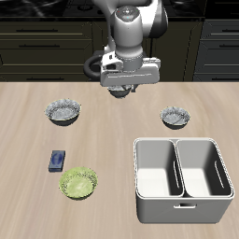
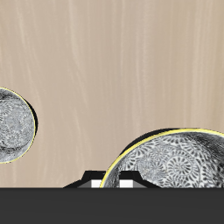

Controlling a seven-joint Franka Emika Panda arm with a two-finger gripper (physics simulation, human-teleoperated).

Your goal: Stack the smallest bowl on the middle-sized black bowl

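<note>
Claw [image 1: 124, 92] over a bowl [image 2: 171, 159]; opening hidden.

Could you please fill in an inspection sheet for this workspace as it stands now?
Surface: pale wooden table, nothing spilled.
Job's things: smallest bowl right beneath the claw, hold unclear; middle-sized black bowl upright, empty, standing apart.
Clutter: largest ruffled bowl, green bowl, small blue object, white two-compartment caddy, both compartments empty.
Grippers: claw low over the table's back part; whether it is open or shut cannot be told.
Cables: nothing seen.
Surroundings: dark cabinets behind the table.
</note>
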